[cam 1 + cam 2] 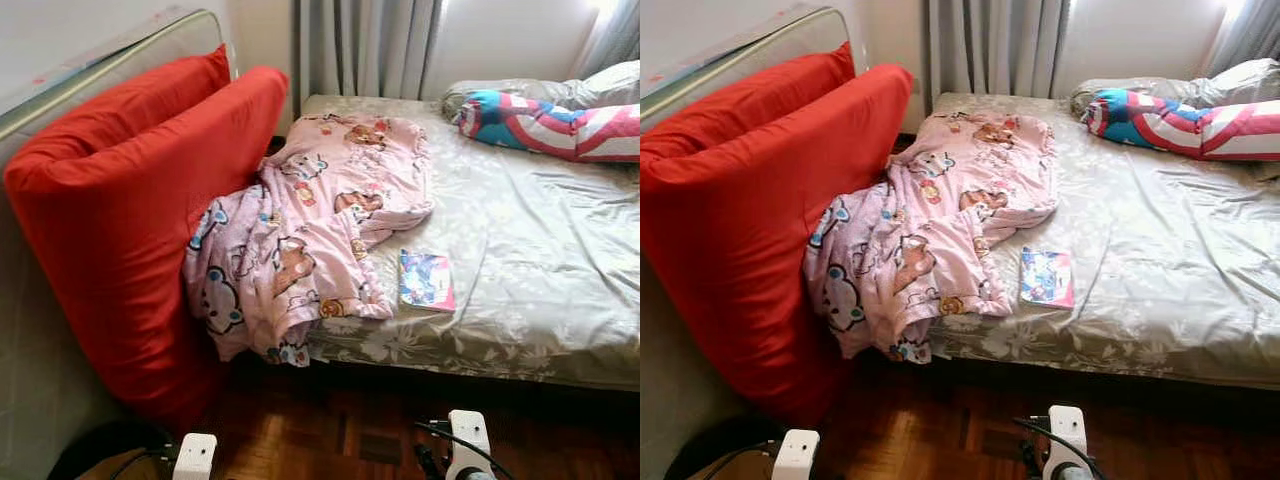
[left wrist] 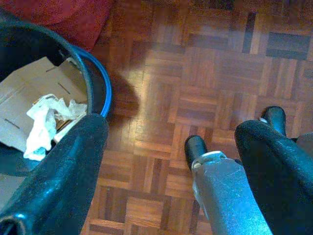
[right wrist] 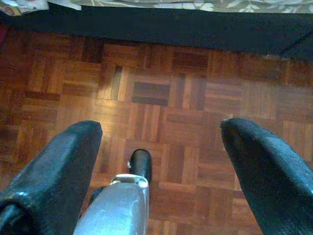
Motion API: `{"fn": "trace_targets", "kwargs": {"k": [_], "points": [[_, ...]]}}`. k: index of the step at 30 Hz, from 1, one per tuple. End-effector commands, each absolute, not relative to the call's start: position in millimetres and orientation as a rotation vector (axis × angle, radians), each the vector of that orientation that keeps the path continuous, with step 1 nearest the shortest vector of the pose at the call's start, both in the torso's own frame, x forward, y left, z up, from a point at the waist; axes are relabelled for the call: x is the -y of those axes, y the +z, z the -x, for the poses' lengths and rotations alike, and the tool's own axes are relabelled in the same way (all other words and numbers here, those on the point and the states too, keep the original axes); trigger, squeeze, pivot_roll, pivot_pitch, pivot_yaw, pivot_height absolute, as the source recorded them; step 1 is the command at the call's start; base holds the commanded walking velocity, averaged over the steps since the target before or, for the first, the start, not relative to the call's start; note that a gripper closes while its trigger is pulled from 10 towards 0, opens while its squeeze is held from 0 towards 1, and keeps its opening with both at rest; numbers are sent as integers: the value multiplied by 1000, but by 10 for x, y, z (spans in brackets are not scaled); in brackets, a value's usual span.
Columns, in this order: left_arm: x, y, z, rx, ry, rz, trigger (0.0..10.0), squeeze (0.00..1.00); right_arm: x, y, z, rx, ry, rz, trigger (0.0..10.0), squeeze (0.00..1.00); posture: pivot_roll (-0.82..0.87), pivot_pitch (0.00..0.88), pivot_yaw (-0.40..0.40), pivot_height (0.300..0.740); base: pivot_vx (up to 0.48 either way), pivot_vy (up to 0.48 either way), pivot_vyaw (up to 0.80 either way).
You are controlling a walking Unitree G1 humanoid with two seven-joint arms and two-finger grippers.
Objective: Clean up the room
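A pink cartoon-print blanket [image 1: 300, 235] lies crumpled over the near left corner of the bed [image 1: 540, 260] and hangs down towards the floor. A colourful book [image 1: 426, 280] rests flat on the grey floral sheet beside it. Both arms hang low in front of the bed. My left gripper [image 2: 171, 127] is open over the parquet, next to a black bin [image 2: 100, 90] with a blue rim that holds cardboard and crumpled white paper [image 2: 46, 120]. My right gripper [image 3: 161, 128] is open above bare parquet near the bed's dark base.
A big red cushion [image 1: 130, 220] leans against the padded wall panel on the left, touching the blanket. A striped blue, red and white pillow [image 1: 560, 120] lies at the bed's head. Grey curtains [image 1: 365, 45] hang behind. My own silver leg [image 2: 222, 196] shows below the left gripper.
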State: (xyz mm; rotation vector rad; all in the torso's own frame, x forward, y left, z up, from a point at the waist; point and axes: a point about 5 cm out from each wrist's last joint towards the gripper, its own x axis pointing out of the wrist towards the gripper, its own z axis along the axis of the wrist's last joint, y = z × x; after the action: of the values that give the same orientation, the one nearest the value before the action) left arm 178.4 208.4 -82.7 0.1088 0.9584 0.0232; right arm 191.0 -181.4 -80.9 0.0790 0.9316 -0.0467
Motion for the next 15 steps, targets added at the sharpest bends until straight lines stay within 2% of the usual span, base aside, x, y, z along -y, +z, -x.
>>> {"fn": "trace_targets", "kwargs": {"k": [1, 15], "points": [[-2074, -828, -1791, -969, 6, -124, 10000, 0, 1833, -800, -1924, -926, -51, -77, 10000, 0, -55, 0, 7, 740, 0, -386, 0], [-2074, -823, -1799, -966, -4, -128, 10000, 0, 1829, -796, -1932, -922, -49, -74, 10000, 0, -58, 0, 10, 740, 0, -386, 0]]}}
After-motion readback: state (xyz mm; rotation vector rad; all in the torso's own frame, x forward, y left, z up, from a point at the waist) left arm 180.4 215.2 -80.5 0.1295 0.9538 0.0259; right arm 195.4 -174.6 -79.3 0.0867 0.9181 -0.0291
